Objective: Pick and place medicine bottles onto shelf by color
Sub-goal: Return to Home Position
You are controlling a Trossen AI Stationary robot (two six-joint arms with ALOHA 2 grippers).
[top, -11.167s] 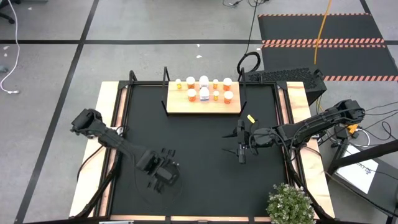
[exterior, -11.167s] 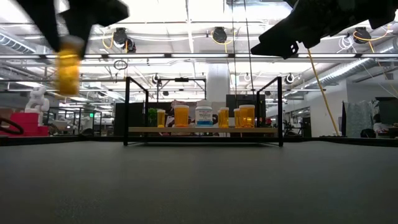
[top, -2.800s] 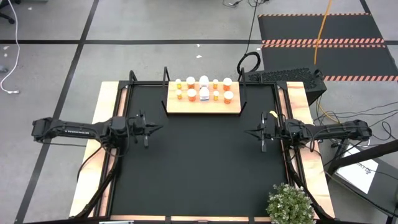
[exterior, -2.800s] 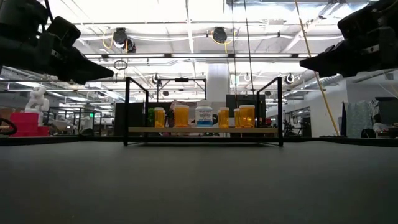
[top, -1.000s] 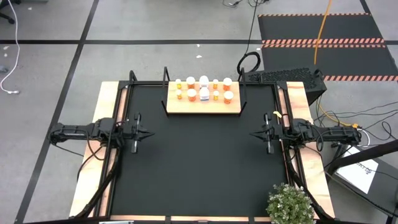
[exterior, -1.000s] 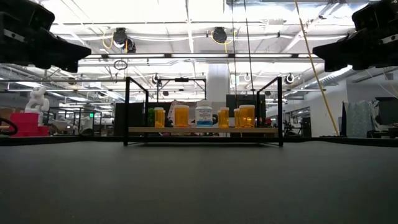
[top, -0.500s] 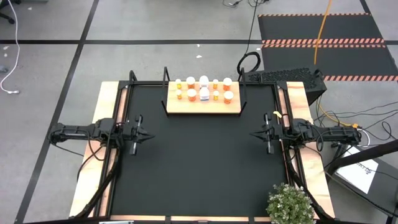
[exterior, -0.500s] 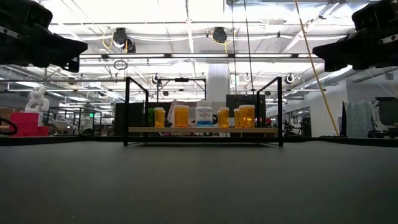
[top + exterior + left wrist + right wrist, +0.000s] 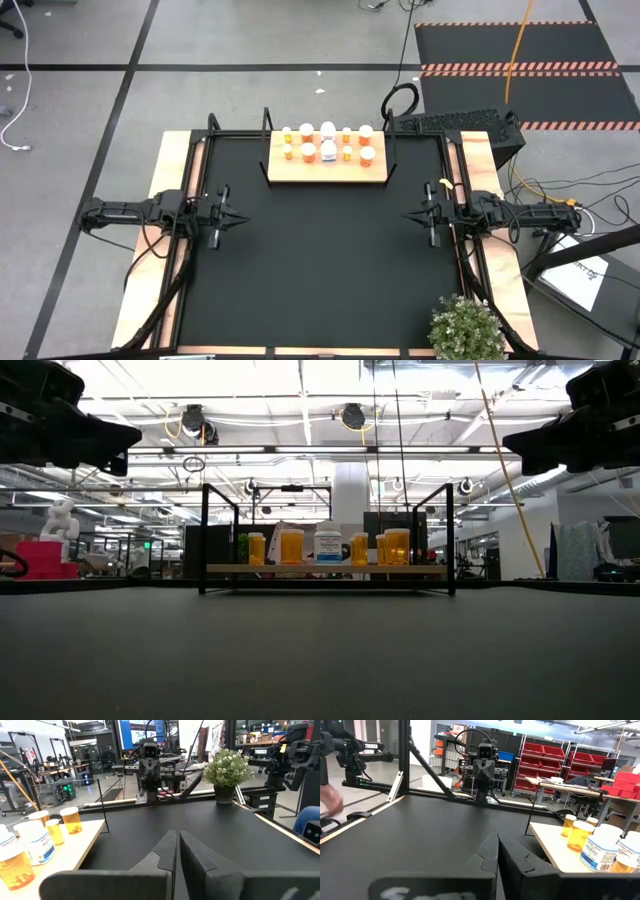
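While the ten medicine bottles stand in two rows on the shelf, at the middle of the tabletop's far edge, both arms reach in level across the tabletop's side edges. The left gripper hangs just inside the left edge, about halfway along it, its fingers pressed together and holding nothing. The right gripper mirrors it just inside the right edge, fingers likewise together and empty. The two point at each other across the black tabletop. The shelf is well apart from both, nearer the far edge and between them. On it the white bottles take the centre (one behind the other), with orange bottles on either side.
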